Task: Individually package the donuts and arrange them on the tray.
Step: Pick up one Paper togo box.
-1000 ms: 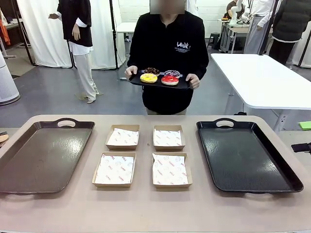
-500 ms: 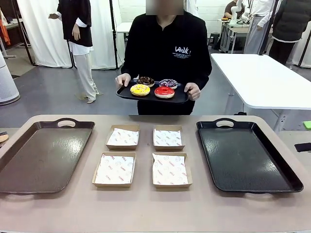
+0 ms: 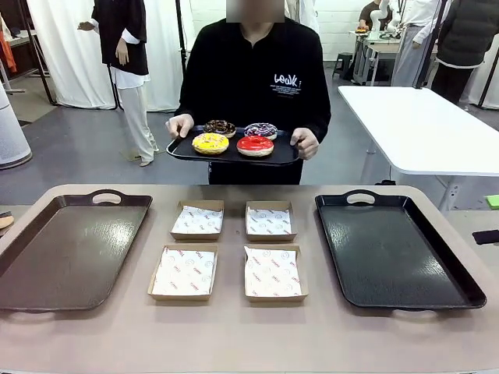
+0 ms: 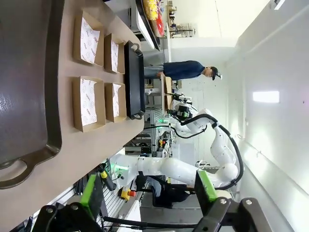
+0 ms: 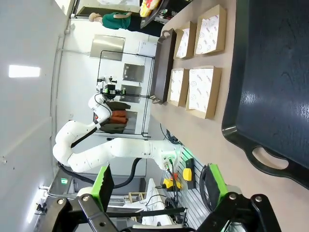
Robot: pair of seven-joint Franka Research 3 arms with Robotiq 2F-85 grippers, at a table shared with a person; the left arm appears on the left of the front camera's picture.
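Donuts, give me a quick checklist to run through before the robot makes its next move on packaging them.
1. Donuts within reach: not ok. All four donuts sit on a serving tray that the person holds off the table, at its far side.
2. Packaging ready: ok. Four paper-lined boxes lie open with nothing in them.
3. Left hand free: ok, open and holding nothing.
4. Right hand free: ok, open and holding nothing.
5. Room on the trays: ok. Nothing lies on the brown tray or the black tray.
6. Which tray takes the packed boxes: cannot tell.
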